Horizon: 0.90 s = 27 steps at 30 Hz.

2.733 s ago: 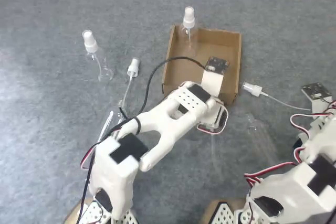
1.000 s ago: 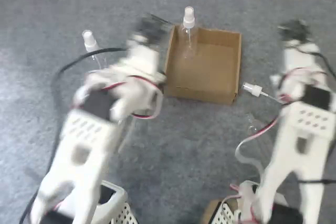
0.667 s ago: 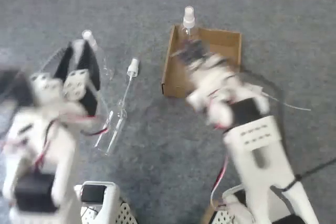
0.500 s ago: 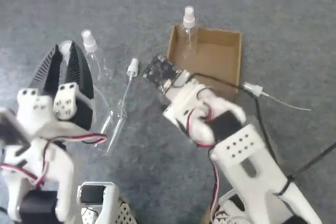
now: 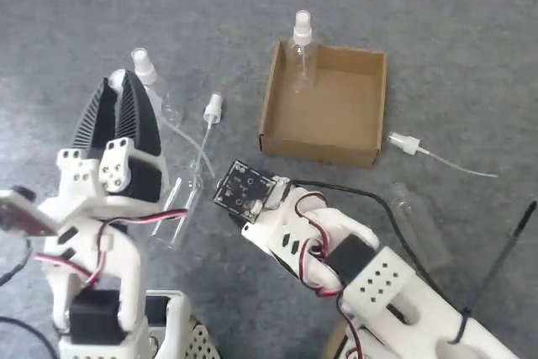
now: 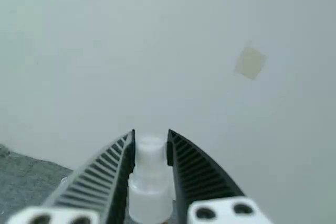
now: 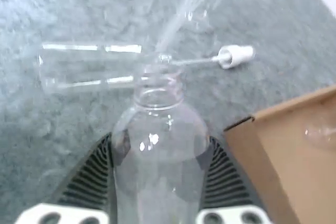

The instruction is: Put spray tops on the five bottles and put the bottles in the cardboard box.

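Observation:
My left gripper (image 6: pixel 150 132) is shut on a white spray top (image 6: pixel 150 182), raised at the table's left (image 5: pixel 120 79) beside a standing capped bottle (image 5: pixel 147 73). My right gripper (image 7: pixel 160 140) is shut on a clear, uncapped bottle (image 7: pixel 157 124); its arm (image 5: pixel 294 233) stretches over the middle of the carpet, in front of the cardboard box (image 5: pixel 267 94). One capped bottle (image 5: pixel 301 48) stands in the box's far left corner. Another uncapped bottle (image 5: pixel 176 208) (image 7: pixel 89 69) lies on the carpet beyond the held bottle's neck, with a loose spray top (image 5: pixel 212 109) (image 7: pixel 236 55) near it.
A spray top (image 5: pixel 403 142) with a long tube lies right of the box. A clear bottle (image 5: pixel 416 224) lies on the carpet at the right. The box corner (image 7: pixel 294 145) is close beside the held bottle. Grey carpet covers the table.
Over the last few seconds both arms swung widely. The left arm went from near the box to the left side. The right arm crossed from the right to the middle and drew back from the box.

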Tool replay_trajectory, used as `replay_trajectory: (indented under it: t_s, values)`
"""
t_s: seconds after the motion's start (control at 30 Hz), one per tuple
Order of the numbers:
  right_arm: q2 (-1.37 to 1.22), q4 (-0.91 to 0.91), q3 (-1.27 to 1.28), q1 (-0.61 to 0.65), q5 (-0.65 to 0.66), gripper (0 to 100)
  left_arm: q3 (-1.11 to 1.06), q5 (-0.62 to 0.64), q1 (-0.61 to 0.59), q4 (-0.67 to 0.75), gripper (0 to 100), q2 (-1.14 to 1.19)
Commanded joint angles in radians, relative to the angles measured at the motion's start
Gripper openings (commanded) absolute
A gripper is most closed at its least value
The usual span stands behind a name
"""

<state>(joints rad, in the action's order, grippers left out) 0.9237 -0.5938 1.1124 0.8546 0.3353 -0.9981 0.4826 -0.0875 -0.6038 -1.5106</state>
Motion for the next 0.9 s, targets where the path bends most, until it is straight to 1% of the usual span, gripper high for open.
replay_trajectory:
  t_s: [0.0,0.13,0.27,0.33,0.4,0.47,0.57,0.87]
  values:
    - [0.059,0.027,-0.006,0.012,-0.008,0.6,-0.025,0.018,0.023,0.029,1,-0.006]
    - [0.059,0.027,-0.006,0.012,-0.009,0.6,-0.070,-0.008,0.097,0.005,1,-0.008]
    - [0.059,0.027,-0.006,-0.002,-0.011,0.6,-0.068,-0.008,0.110,-0.008,1,-0.009]
    - [0.062,0.033,-0.006,-0.041,-0.052,0.6,-0.073,-0.008,0.123,-0.061,1,-0.009]
    - [0.067,0.038,-0.015,-0.097,-0.129,0.6,-0.073,-0.008,0.175,-0.098,1,-0.003]
    - [0.067,0.047,-0.031,-0.142,-0.183,0.6,-0.084,-0.009,0.256,-0.098,1,0.002]
    - [0.068,0.047,-0.038,-0.163,-0.192,0.6,-0.097,-0.074,0.341,-0.089,1,0.025]
    - [0.070,0.050,-0.012,-0.162,-0.187,0.7,-0.148,-0.091,0.351,-0.061,1,0.173]
